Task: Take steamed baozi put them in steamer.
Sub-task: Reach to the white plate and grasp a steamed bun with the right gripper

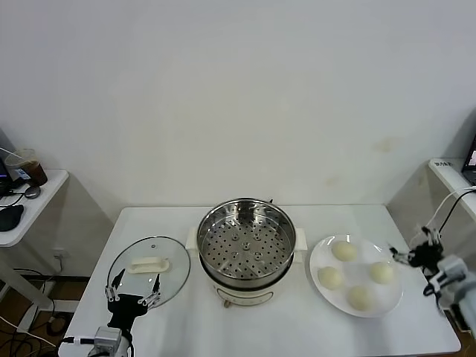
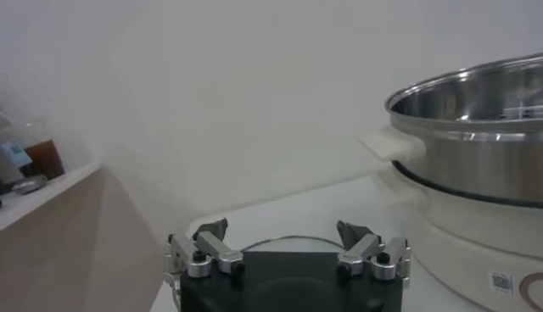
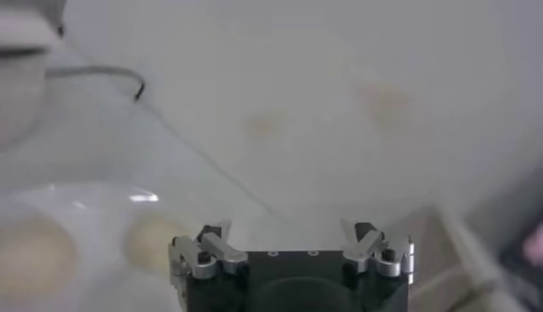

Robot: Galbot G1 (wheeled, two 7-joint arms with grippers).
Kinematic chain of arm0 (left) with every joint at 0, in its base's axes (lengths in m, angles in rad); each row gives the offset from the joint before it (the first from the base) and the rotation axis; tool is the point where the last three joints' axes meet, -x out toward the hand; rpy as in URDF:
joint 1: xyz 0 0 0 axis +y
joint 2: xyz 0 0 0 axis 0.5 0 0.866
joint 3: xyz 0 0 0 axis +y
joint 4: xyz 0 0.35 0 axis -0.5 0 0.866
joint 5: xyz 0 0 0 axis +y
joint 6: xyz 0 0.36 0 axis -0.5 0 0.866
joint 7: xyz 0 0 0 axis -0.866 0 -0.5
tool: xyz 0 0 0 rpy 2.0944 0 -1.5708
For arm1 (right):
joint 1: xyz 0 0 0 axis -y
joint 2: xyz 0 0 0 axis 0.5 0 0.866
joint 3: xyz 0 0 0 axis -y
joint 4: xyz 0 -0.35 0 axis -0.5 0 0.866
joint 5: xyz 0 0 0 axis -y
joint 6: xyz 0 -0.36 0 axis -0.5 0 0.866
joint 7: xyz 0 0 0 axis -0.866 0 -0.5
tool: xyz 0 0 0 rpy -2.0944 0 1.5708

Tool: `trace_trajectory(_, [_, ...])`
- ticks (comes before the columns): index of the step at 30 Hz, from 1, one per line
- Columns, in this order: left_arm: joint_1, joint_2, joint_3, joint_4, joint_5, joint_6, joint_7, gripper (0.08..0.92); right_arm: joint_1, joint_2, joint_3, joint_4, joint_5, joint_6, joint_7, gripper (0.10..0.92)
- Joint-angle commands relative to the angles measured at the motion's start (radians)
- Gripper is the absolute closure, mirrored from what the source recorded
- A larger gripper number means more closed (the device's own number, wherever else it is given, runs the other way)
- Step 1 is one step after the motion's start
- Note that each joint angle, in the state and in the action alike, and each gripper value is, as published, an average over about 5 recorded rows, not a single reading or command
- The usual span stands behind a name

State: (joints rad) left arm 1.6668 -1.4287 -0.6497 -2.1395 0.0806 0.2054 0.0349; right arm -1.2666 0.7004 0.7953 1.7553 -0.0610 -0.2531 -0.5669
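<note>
Steel steamer (image 1: 245, 249): stands at the middle of the white counter (image 1: 297, 327), uncovered, with its perforated tray bare; its white base sits on the counter, and a white side handle shows in the left wrist view (image 2: 475, 161).
Baozi (image 1: 343, 251): four cream-white buns lie on a flat white plate (image 1: 321, 253), just to the right of the steamer; none is inside the pot. The other three sit at (image 1: 329, 277), (image 1: 381, 272) and (image 1: 360, 297).
Glass lid (image 1: 175, 256): lies flat on the counter, just left of the steamer, white handle on top.
Left gripper (image 1: 134, 290): well above the near left of the counter, over the near edge of the lid, fingers spread apart and holding nothing; the left wrist view (image 2: 284, 237) shows the same wide gap.
Right gripper (image 1: 405, 251): at the right edge of the counter, just beside the plate's rim, apart from the buns; its fingers stand wide apart with nothing between them, as the right wrist view (image 3: 293, 239) shows.
Side table (image 1: 30, 204): at far left, carrying a cup of dark drink (image 1: 30, 167).
</note>
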Motion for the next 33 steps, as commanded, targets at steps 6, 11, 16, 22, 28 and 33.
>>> trace_trajectory(6, [0.013,-0.035,-0.003,-0.034,0.005,0.002,0.001,0.177,0.768,-0.283,-0.697,-0.236,-0.275,0.031,-0.593,0.203])
trace_trajectory(11, [0.016,-0.047,-0.012,-0.043,0.001,0.007,-0.001,0.177,1.066,-0.211,-1.068,-0.365,-0.3,0.111,-0.642,0.203])
trace_trajectory(16, [0.021,-0.054,-0.016,-0.046,0.001,0.009,-0.003,0.177,1.143,-0.082,-1.2,-0.495,-0.352,0.176,-0.661,0.203])
trace_trajectory(22, [0.03,-0.056,-0.024,-0.041,0.001,0.01,-0.005,0.177,1.146,0.016,-1.233,-0.586,-0.363,0.231,-0.704,0.203])
trace_trajectory(28, [0.034,-0.065,-0.023,-0.041,0.0,0.014,-0.004,0.177,1.101,0.078,-1.176,-0.675,-0.341,0.295,-0.696,0.203])
trace_trajectory(33, [0.034,-0.067,-0.02,-0.038,0.001,0.016,-0.003,0.177,1.075,0.118,-1.121,-0.739,-0.408,0.315,-0.683,0.203])
